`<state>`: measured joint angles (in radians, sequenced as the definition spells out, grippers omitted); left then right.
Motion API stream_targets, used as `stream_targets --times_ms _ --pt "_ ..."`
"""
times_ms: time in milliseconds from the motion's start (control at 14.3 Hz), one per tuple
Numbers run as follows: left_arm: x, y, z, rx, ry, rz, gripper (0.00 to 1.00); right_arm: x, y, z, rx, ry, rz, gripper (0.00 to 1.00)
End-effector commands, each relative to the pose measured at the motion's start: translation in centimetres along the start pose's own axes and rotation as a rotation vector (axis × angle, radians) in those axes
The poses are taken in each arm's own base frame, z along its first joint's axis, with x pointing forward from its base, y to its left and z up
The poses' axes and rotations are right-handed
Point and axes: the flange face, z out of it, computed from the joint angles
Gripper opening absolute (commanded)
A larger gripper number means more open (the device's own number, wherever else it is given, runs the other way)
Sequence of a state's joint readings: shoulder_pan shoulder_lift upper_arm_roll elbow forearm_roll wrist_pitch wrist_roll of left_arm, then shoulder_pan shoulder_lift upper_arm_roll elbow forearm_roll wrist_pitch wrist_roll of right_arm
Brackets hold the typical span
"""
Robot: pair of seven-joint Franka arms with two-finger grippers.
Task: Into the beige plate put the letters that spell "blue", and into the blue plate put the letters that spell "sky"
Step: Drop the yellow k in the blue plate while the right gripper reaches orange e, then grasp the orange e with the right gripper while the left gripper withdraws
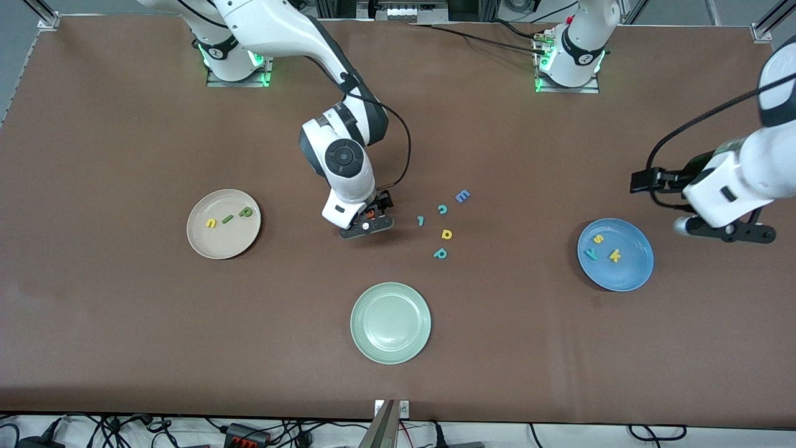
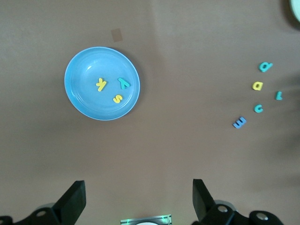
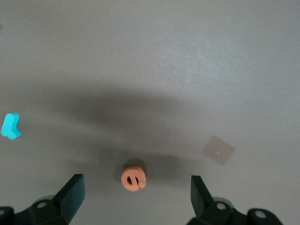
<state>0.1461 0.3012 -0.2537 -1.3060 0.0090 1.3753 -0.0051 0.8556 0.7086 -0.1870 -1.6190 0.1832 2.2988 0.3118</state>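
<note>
The orange e [image 1: 369,214] [image 3: 134,178] lies on the table mid-table, and my right gripper [image 1: 367,225] [image 3: 137,190] hangs low over it, open, one finger to each side, nothing held. The beige plate [image 1: 217,242] toward the right arm's end holds the yellow u [image 1: 211,223], dark green l [image 1: 227,218] and olive b [image 1: 247,211]. The blue plate [image 1: 628,274] [image 2: 82,89] toward the left arm's end holds the yellow s [image 1: 598,239] [image 2: 117,98], teal y [image 1: 591,254] [image 2: 123,83] and yellow k [image 1: 614,255] [image 2: 101,84]. My left gripper [image 1: 731,231] [image 2: 138,194] is drawing back, open and high, from the blue plate.
Loose letters lie beside the right gripper toward the left arm's end: a blue E [image 1: 462,196], teal c [image 1: 443,209], teal hooked letter [image 1: 421,219] [image 3: 10,126], yellow d-shape [image 1: 446,234], teal p [image 1: 440,253]. A mint-green plate [image 1: 390,336] sits nearer the front camera.
</note>
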Motion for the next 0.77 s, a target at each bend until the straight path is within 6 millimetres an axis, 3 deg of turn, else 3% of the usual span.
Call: stream_targets --times_ms 0,210,421,561,631,701 --pt "-3.9 -0.3 -0.8 0.001 0.1 0.024 1.0 0.1 -1.2 1.4 -0.009 0.016 0.018 1.0" --pt "-6.5 -0.9 -0.3 0.031 0.27 0.025 1.0 0.1 -1.3 1.7 -0.013 0.015 0.022 1.0" --pt "-6.6 -1.4 -0.5 0.038 0.266 0.015 1.0 -0.3 -1.5 2.9 -0.026 0.0 0.014 0.95" --pt "-6.3 -1.4 -1.4 0.032 0.21 0.021 1.0 -0.6 -1.9 3.7 -0.033 -0.008 0.006 0.83" --pt "-6.0 -1.1 -1.8 0.031 0.211 0.025 1.0 -0.6 -1.9 3.7 -0.033 -0.012 0.007 0.71" --pt "-6.0 -0.9 -1.7 0.032 0.209 0.031 1.0 -0.7 -2.0 3.7 -0.034 -0.014 0.006 0.68"
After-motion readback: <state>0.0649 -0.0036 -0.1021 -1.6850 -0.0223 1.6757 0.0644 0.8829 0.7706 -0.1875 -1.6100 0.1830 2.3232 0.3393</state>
